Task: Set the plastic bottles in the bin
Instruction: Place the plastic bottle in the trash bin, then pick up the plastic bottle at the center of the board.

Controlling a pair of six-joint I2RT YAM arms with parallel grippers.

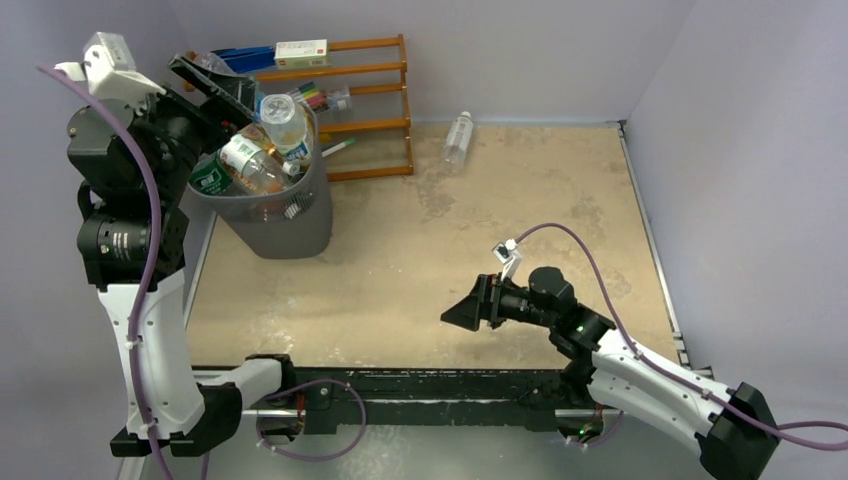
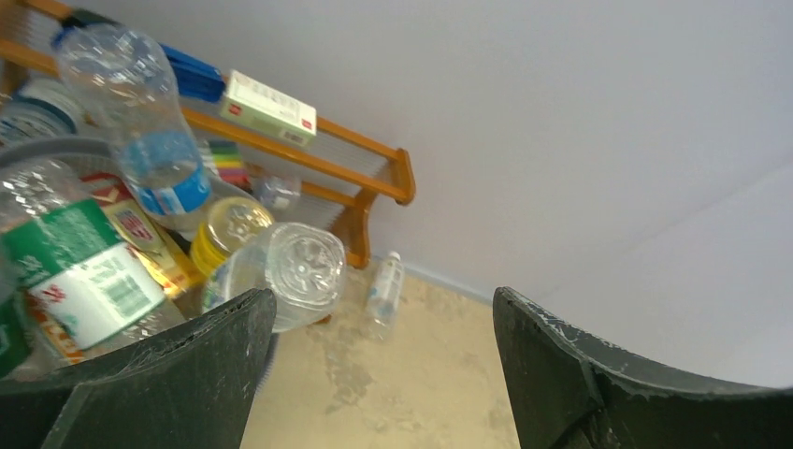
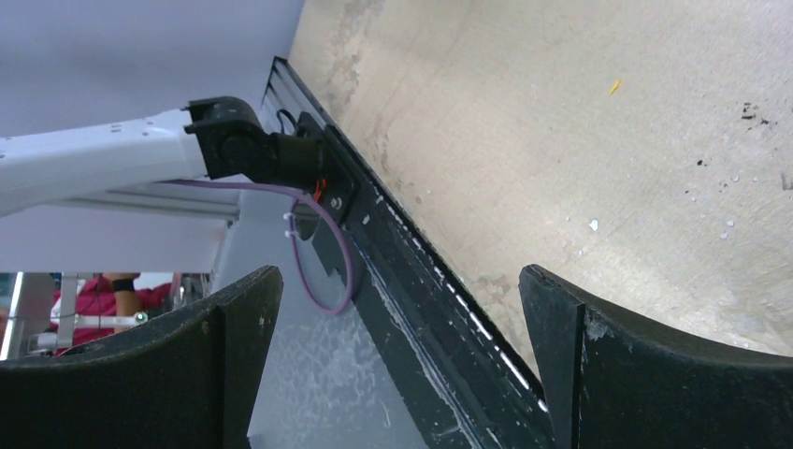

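Top external, left claw (image 2: 382,299) and right claw (image 3: 400,273) agape, bottles (image 1: 262,160) heaping bin (image 1: 292,235), rack (image 1: 378,125) behind

The top camera is looking down over the whole worktop (image 1: 450,250). The left wrist camera, close above the bin (image 1: 285,228) at ten o'clock, is facing the stray bottle (image 2: 383,290) at twelve, shared with the top view. The right wrist camera is looking low toward seven o'clock.
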